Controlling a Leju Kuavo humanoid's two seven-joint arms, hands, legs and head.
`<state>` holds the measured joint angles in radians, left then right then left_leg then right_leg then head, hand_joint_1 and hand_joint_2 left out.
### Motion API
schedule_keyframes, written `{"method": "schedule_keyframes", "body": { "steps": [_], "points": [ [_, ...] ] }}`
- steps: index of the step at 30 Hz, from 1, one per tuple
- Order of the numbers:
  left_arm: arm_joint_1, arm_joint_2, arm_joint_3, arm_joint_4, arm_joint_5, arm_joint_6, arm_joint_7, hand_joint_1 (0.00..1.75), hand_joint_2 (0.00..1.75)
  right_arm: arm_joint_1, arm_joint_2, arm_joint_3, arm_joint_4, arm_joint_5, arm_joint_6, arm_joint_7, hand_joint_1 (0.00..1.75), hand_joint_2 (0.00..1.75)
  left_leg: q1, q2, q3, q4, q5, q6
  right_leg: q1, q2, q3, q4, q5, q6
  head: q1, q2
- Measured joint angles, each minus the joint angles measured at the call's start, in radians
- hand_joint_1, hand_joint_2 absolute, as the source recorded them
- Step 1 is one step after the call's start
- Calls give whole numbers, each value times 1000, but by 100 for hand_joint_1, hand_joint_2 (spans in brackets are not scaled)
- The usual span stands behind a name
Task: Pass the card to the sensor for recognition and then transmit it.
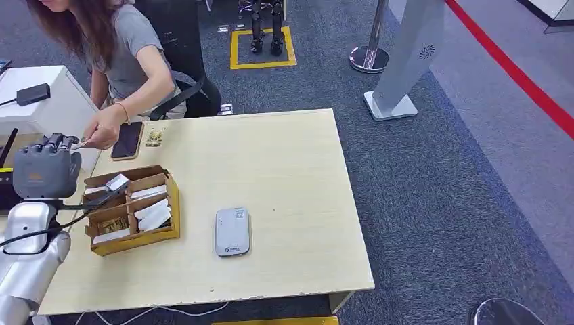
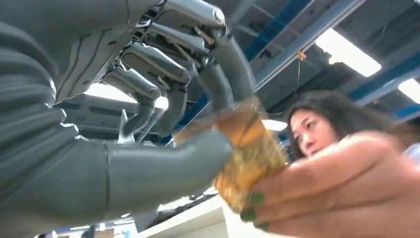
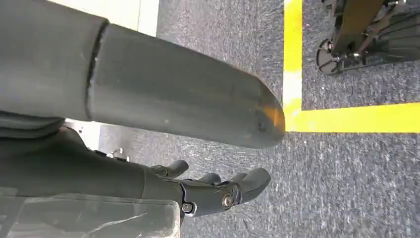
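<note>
1. The left hand (image 1: 49, 162) is reaching up off the counter (image 1: 284, 176) edge toward a person's hand (image 1: 103, 130). In the left wrist view its fingers (image 2: 233, 64) are open around a yellowish, blurred card (image 2: 250, 153), while the person's hand (image 2: 346, 193) is gripping the same card from the other side.
2. Judging by this, the handover is taking place: the card is sitting between both hands, and the robot's release looks already under way.
3. The white sensor (image 1: 232, 231) is lying flat on the counter, well apart from the card, beside the cardboard box (image 1: 133, 208) of cards.
4. The right hand (image 3: 218, 191) is hanging over the carpet, fingers loosely curled, holding nothing.
5. The sensor is carrying a small logo and label, too small to read; no other writing is legible.
</note>
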<state>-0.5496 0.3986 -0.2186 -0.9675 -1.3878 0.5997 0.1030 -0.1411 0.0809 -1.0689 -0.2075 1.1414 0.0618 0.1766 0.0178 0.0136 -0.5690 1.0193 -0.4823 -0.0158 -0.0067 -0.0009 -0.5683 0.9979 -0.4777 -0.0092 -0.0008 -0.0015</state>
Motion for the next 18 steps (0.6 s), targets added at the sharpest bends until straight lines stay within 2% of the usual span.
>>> {"method": "schedule_keyframes", "body": {
  "steps": [2,4,9,11,15,18],
  "points": [
    [25,-10,1,-42,24,2,-6,0,175,2,-1,0,0,0,0,0,0,0,0,0,0,0,0,0,0,0,0,0,0,0,0,0],
    [69,-26,6,-106,108,8,-37,0,175,8,-2,0,0,-1,0,-1,0,0,0,0,0,0,0,0,0,0,0,0,0,0,-1,0],
    [215,-77,7,-359,421,3,-158,0,175,30,-8,0,0,-9,-3,-17,0,0,0,1,0,0,-1,1,0,1,0,-1,-1,1,0,0],
    [263,-90,7,-452,512,-3,-200,0,175,37,-10,-3,0,-20,-4,-20,0,0,0,0,-1,0,-2,1,0,0,0,-1,-1,1,1,0],
    [358,-108,8,-626,773,-70,-315,0,175,45,-14,-8,0,-24,-5,-23,0,0,0,0,0,0,-2,1,0,0,0,-1,-1,1,0,0],
    [400,-118,9,-710,827,-91,-341,0,175,47,-15,-10,0,-31,-8,-24,0,0,0,0,0,0,-2,1,0,0,0,-1,-1,1,0,0]
  ]
}}
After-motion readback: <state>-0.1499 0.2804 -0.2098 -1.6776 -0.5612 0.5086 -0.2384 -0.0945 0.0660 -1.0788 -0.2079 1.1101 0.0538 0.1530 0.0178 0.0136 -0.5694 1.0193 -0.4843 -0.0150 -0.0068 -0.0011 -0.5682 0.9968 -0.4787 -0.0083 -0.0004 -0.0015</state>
